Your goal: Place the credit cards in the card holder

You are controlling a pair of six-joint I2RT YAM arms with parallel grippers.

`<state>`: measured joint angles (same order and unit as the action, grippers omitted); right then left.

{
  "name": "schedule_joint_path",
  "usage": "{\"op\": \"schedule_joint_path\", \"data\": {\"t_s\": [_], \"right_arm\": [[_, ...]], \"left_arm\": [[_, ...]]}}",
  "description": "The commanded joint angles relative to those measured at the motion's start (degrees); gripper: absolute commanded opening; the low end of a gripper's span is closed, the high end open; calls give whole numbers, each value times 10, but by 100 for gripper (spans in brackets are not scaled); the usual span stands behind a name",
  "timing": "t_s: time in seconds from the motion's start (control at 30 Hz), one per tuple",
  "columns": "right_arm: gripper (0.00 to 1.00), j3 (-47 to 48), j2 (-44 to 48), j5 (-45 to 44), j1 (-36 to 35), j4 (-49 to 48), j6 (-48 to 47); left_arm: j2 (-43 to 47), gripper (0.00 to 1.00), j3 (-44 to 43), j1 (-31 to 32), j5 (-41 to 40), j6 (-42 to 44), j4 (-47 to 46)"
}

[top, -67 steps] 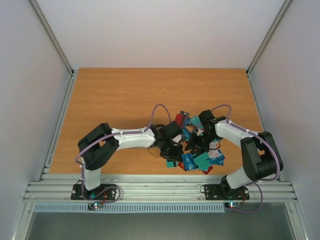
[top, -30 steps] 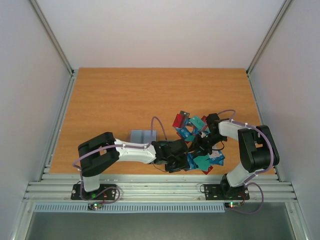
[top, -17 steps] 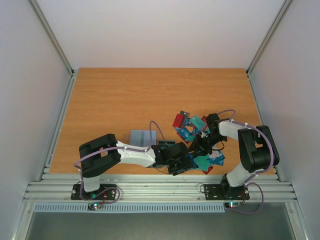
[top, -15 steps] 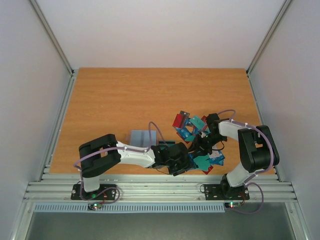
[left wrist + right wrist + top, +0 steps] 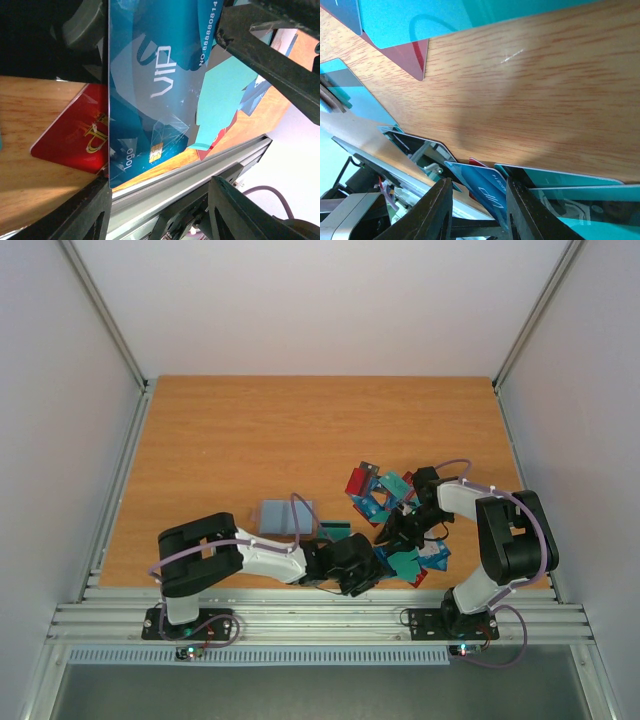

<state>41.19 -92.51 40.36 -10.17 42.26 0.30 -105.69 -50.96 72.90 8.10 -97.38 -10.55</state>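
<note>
The credit cards [image 5: 392, 502] lie in a heap at the near right of the table. The card holder [image 5: 283, 516] lies flat, greyish-blue face up, left of the heap. My left gripper [image 5: 367, 566] is open at the heap's near edge. In the left wrist view [image 5: 165, 215] its fingers stand wide apart below a blue VIP card [image 5: 150, 100] that overlaps a red card [image 5: 75, 135]. My right gripper [image 5: 393, 532] is down in the heap. In the right wrist view [image 5: 480, 205] its fingers stand apart with the same blue card [image 5: 492, 192] between them, one edge against the right finger.
A metal rail [image 5: 320, 615] runs along the table's near edge, just below the left gripper. A single teal card [image 5: 335, 530] lies between the holder and the heap. Bare wood [image 5: 300, 430] fills the far half of the table.
My left arm has swung toward the near edge and to the right, uncovering the card holder. My right gripper drew back slightly within the heap, then stayed still.
</note>
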Motion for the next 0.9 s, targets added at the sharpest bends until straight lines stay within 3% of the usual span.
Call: {"op": "schedule_joint_path", "data": {"t_s": [0.0, 0.33, 0.87], "right_arm": [[32, -20, -27, -87, 0, -2, -9], [32, -17, -34, -85, 0, -3, -11], [32, -17, -36, -85, 0, -2, -11]], "left_arm": [[-6, 54, 18, 3, -69, -5, 10], [30, 50, 24, 3, -133, 25, 3], [-9, 50, 35, 3, -135, 37, -132]]}}
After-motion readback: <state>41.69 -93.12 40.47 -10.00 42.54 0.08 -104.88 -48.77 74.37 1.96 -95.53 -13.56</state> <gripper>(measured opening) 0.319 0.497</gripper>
